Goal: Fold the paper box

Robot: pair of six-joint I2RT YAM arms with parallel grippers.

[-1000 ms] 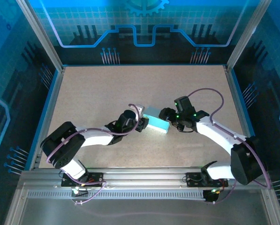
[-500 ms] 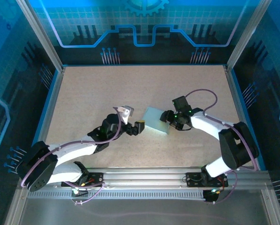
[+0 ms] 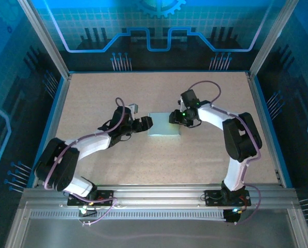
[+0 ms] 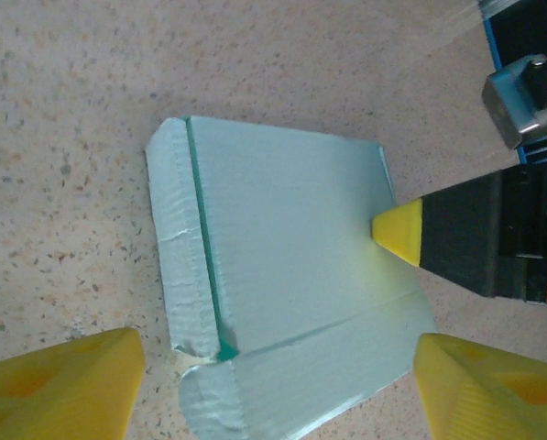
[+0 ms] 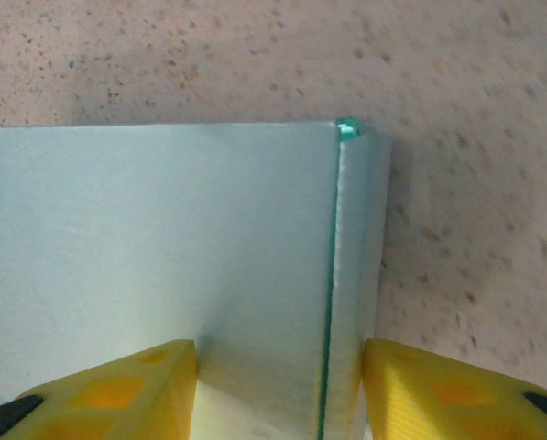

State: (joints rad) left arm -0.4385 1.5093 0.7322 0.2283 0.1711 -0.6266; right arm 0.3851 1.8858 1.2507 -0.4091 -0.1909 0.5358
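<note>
The paper box is a pale mint, shallow folded box lying flat on the table's middle. In the left wrist view the paper box shows a crumpled side flap on its left and a crease across its near part. My left gripper is open at the box's left edge, with its jaws wide either side of the near end. My right gripper is open at the box's right end. Its fingertips straddle the top panel and the side wall of the paper box. One right fingertip touches the box top.
The speckled beige table is ringed by a blue rim and metal frame posts. A metal rail carries both arm bases at the near edge. Purple cables loop off both arms.
Both grippers have moved away from the bases toward the back. The box went with them, up and slightly left, and now lies flatter. The left gripper sits at its left edge.
</note>
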